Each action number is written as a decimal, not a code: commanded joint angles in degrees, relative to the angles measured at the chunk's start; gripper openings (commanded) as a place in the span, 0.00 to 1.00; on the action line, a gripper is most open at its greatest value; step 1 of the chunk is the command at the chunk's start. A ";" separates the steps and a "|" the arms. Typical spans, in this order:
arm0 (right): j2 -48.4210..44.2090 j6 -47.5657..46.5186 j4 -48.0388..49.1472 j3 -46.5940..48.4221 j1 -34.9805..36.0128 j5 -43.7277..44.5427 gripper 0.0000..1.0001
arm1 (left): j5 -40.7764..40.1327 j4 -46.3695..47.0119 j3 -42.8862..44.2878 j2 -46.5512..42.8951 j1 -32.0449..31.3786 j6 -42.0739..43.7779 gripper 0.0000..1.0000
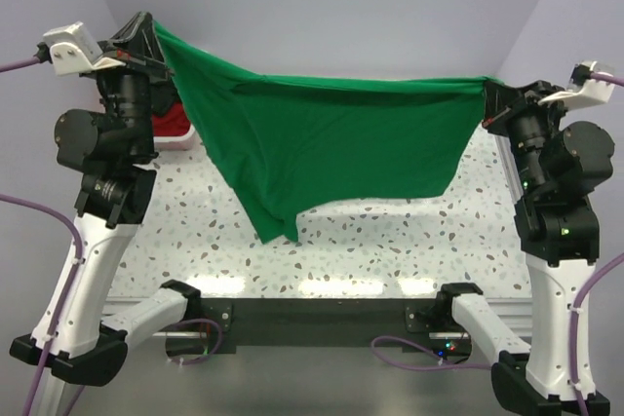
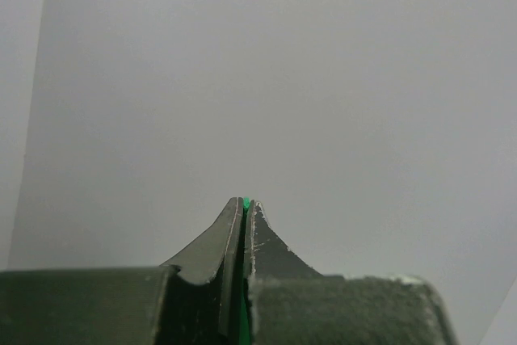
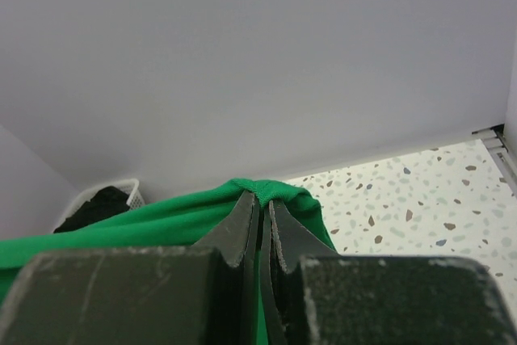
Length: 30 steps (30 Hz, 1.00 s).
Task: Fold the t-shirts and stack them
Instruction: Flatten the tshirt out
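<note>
- Green shirt (image 1: 331, 143) hangs in the air over the table (image 1: 409, 241), stretched side to side.
- Left gripper (image 1: 154, 41) is pinched tight on one top corner and right gripper (image 1: 487, 99) on the other (only a green sliver shows between the left fingers).
- The taut edge runs left-right, its left end higher. The lowest flap dangles nearer the left gripper, so laying it flat likely means lowering both ends together.
</note>
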 commanded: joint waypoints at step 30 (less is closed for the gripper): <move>-0.45 1.56 8.80 -2.66 -0.24 -1.96 0.00 | 3.70 8.48 7.08 0.82 0.02 4.76 0.00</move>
